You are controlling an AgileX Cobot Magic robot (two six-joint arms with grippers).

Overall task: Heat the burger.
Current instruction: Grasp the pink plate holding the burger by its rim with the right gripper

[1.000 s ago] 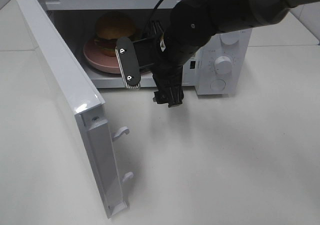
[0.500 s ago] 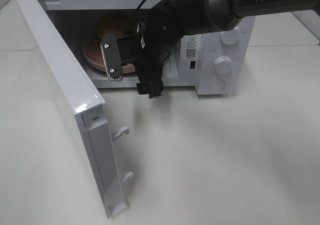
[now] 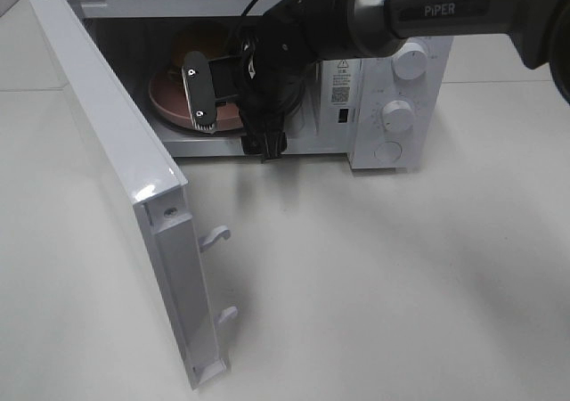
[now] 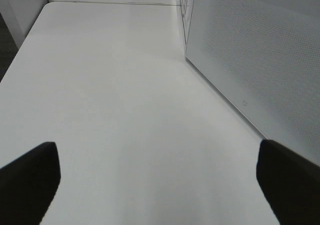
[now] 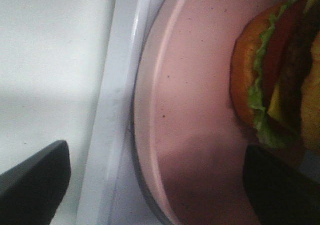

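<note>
The burger sits on a pink plate inside the open white microwave.

The black arm has "PiPER" written on it in white letters, and a small sticker with tiny print that I cannot read is stuck on the front of the microwave. The right gripper is at the mouth of the oven with its fingers spread wide around the near edge of the plate, gripping nothing. The burger is just past it, deeper inside, nearly hidden behind the arm from above. It is round and stands flat on the plate, bun on top, with green lettuce showing. The left gripper is open over the bare white table beside the microwave's open door.
</note>
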